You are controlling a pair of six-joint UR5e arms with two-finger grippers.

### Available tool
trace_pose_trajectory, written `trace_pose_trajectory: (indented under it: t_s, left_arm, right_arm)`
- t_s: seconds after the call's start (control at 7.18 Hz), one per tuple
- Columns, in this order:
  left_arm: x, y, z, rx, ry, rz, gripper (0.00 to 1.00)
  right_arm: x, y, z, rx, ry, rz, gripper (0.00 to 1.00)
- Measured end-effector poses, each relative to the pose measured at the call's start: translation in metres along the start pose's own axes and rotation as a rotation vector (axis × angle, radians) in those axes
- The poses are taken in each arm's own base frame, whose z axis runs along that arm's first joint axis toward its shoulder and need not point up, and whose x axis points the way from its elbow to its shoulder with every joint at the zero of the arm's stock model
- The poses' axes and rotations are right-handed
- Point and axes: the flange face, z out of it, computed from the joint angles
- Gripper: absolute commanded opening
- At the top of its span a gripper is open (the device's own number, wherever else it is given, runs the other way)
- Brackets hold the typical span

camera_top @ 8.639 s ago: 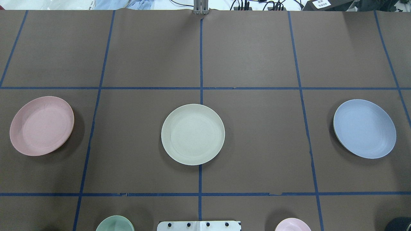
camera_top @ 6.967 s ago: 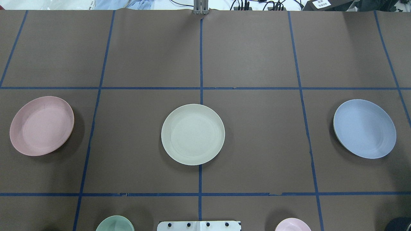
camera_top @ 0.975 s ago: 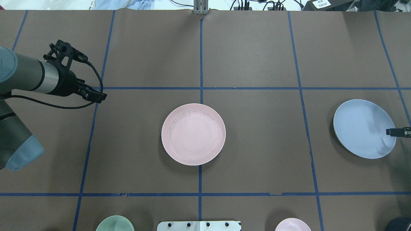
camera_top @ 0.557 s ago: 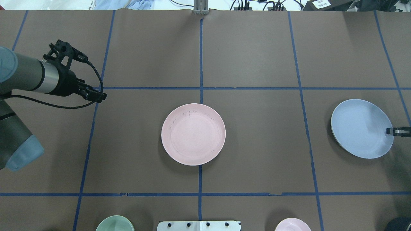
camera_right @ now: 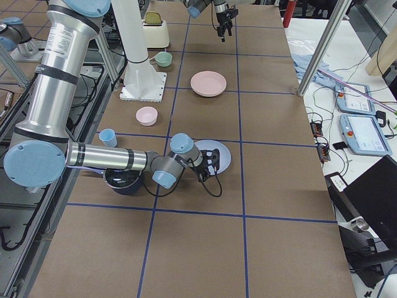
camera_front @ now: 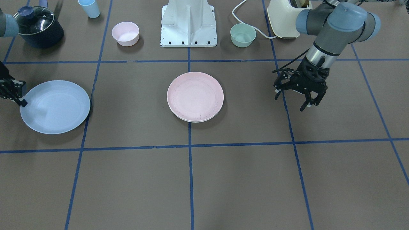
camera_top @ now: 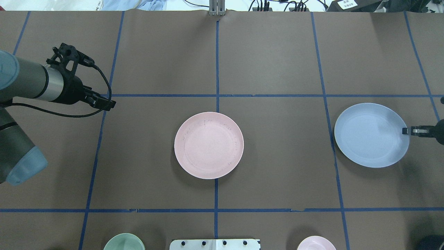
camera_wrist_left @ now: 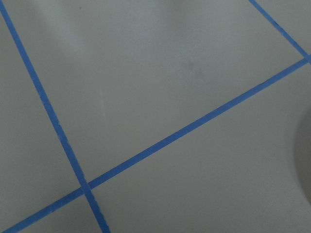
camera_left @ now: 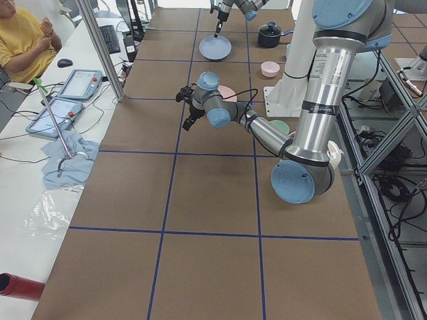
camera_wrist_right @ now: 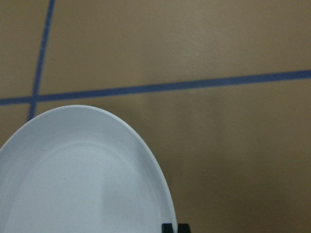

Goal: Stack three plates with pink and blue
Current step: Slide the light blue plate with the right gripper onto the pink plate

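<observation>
Matte plastic pink plate [camera_top: 208, 145] and blue plate [camera_top: 370, 135]; matte brown paper-like table cover [camera_top: 277, 52]

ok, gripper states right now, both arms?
Left gripper: open, holding nothing.
Right gripper: closed on the rim of the light blue plate.

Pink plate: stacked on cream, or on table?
Stacked: pink plate sits on the cream plate, whose rim peeks out beneath it, front-facing view.

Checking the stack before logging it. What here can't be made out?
Cream plate: overhead, hidden under pink plate; front view shows only a rim sliver.
Right gripper on blue plate: overhead, underside finger hidden by the rim, arm cut off by the edge.
Left wrist view: only table.
</observation>
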Motion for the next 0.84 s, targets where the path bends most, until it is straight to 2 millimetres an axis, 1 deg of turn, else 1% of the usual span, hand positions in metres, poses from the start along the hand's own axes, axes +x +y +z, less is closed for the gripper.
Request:
trace_pose_trajectory:
  t_s: [0.14, 0.28, 0.42, 0.56, 0.7, 0.84]
  left_arm:
    - [0.0, 0.0, -0.001, 0.001, 0.001, -0.002, 1.0]
    - [0.001, 0.0, -0.001, 0.003, 0.001, -0.003, 1.0]
    - [0.001, -0.001, -0.002, 0.004, 0.001, -0.003, 1.0]
    - [0.001, 0.0, -0.002, 0.004, 0.001, -0.004, 1.0]
    - [0.001, 0.0, -0.002, 0.004, 0.001, -0.004, 1.0]
    - [0.001, 0.0, -0.002, 0.003, 0.002, -0.003, 1.0]
  right_arm:
    - [-0.054, -0.021, -0.006, 0.015, -0.049, 0.027, 0.0]
    - [-0.111, -0.036, -0.004, 0.025, -0.119, 0.031, 0.0]
    - [-0.174, -0.041, 0.004, 0.028, -0.184, 0.033, 0.0]
    - [-0.236, -0.035, 0.018, 0.033, -0.21, 0.041, 0.0]
    - [-0.294, -0.017, 0.035, 0.046, -0.196, 0.04, 0.0]
    - [-0.346, 0.001, 0.047, 0.055, -0.171, 0.043, 0.0]
